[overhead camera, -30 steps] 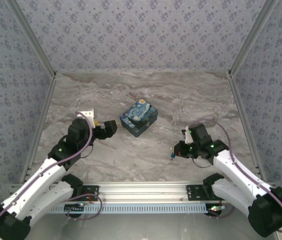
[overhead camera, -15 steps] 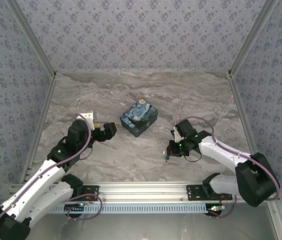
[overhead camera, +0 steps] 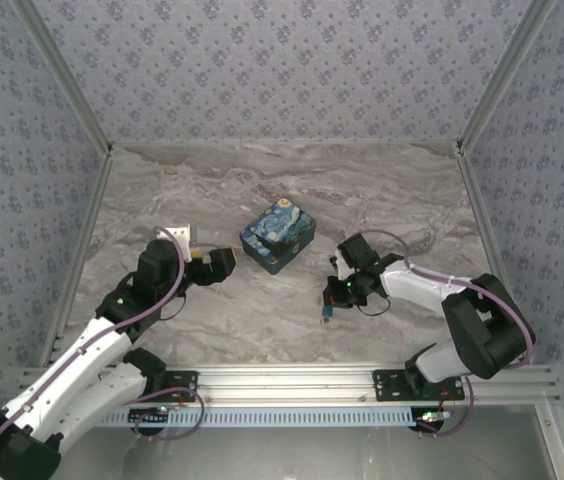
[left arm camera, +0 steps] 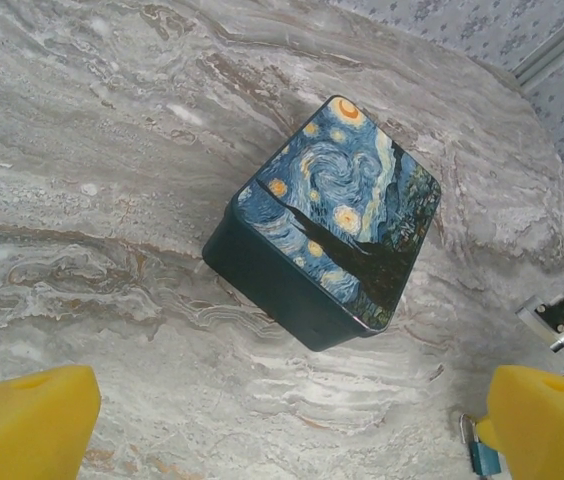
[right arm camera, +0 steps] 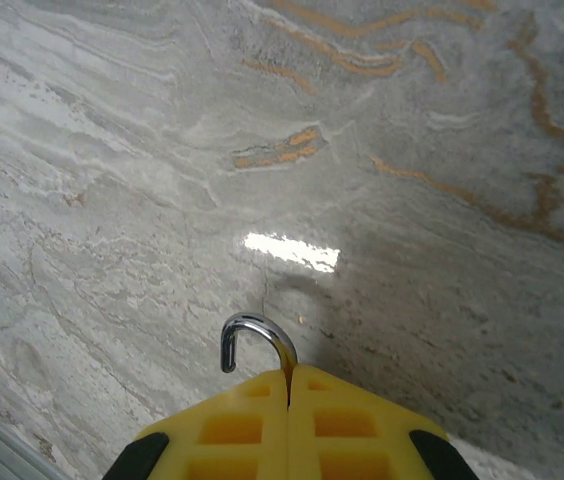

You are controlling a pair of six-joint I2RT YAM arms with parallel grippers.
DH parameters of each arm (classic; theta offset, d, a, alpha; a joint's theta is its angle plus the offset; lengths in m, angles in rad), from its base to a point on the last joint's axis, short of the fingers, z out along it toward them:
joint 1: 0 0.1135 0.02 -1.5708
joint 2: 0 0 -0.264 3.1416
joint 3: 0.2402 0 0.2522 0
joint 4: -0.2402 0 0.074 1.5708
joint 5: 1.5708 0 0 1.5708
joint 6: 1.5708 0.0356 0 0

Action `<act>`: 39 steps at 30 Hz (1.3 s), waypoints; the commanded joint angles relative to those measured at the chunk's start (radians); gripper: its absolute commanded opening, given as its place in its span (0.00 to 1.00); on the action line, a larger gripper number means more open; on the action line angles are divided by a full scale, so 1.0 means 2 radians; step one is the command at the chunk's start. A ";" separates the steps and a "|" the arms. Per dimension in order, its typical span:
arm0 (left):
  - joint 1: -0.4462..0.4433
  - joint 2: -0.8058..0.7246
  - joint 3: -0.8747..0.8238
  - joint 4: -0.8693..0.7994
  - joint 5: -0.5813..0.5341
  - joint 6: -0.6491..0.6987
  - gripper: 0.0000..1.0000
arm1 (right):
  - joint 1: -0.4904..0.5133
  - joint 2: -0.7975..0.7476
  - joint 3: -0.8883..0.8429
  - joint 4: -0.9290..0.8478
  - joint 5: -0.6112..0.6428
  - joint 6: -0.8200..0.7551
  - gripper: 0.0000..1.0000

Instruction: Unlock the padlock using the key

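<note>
My right gripper (right arm camera: 289,372) is shut on the padlock, whose thin metal shackle (right arm camera: 254,320) hooks out past the fingertips with one end free. From above, the right gripper (overhead camera: 335,297) hangs low over the marble right of centre, with the teal padlock (overhead camera: 328,312) poking out below it. In the left wrist view the padlock (left arm camera: 481,458) sits at the bottom right, partly behind my yellow finger (left arm camera: 552,425). My left gripper (overhead camera: 220,262) stands open and empty, left of the painted box (overhead camera: 278,234); its jaws (left arm camera: 287,430) are wide apart. The key sticks out of the padlock.
The Starry-Night box (left arm camera: 337,215) stands mid-table between the two grippers. Patterned walls with aluminium posts (overhead camera: 80,110) close in three sides. A metal rail (overhead camera: 292,380) runs along the near edge. Bare marble (overhead camera: 262,310) lies in front of the box.
The right arm has swung left toward the table's centre, carrying the padlock with it. The left arm has barely moved and stays open.
</note>
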 commanded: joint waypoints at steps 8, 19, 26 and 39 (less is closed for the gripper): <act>0.002 0.010 0.018 0.000 0.009 0.003 0.99 | 0.005 0.010 0.002 0.005 0.002 -0.006 0.07; 0.002 0.012 0.030 -0.009 -0.002 0.009 0.99 | -0.001 -0.065 0.008 -0.014 0.040 -0.016 0.22; 0.004 0.017 0.052 -0.031 -0.031 0.040 0.99 | -0.021 -0.155 -0.006 -0.016 0.065 -0.013 0.40; 0.026 0.039 0.095 -0.043 -0.099 0.092 0.99 | -0.107 -0.305 -0.019 -0.015 0.077 -0.042 0.64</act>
